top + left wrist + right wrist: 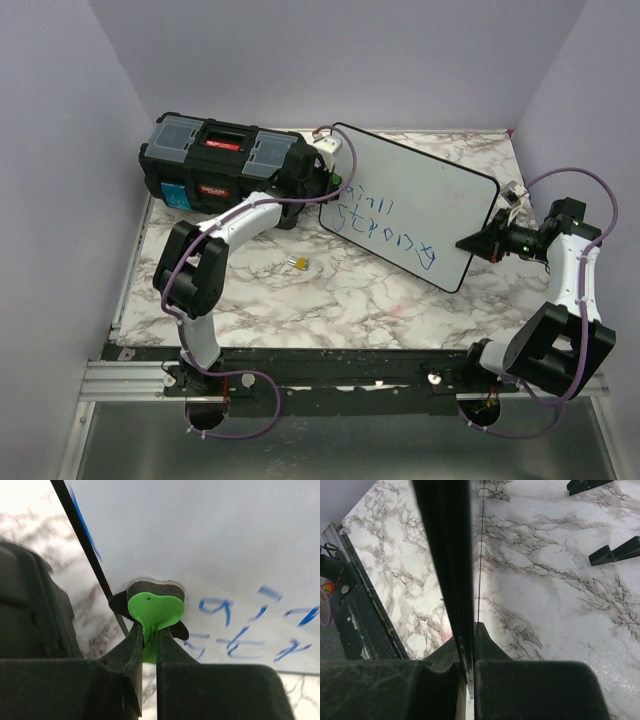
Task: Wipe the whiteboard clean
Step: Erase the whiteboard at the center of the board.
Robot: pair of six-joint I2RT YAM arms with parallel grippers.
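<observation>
The whiteboard (420, 190) is a white board with a black rim and blue lettering (385, 225), held up at a slant over the far half of the table. My left gripper (330, 185) is shut on a green eraser (155, 609) with a black felt pad, pressed on the board (210, 535) at its left edge beside the blue lettering (235, 630). My right gripper (476, 243) is shut on the board's right rim (445, 555), which runs edge-on between its fingers (487, 647).
A black toolbox (225, 165) stands at the far left, near the board's left edge; it fills the left of the left wrist view (30, 605). A small yellow object (298, 263) lies on the marble table (330, 300). Two black wedge-shaped feet (615, 552) show in the right wrist view.
</observation>
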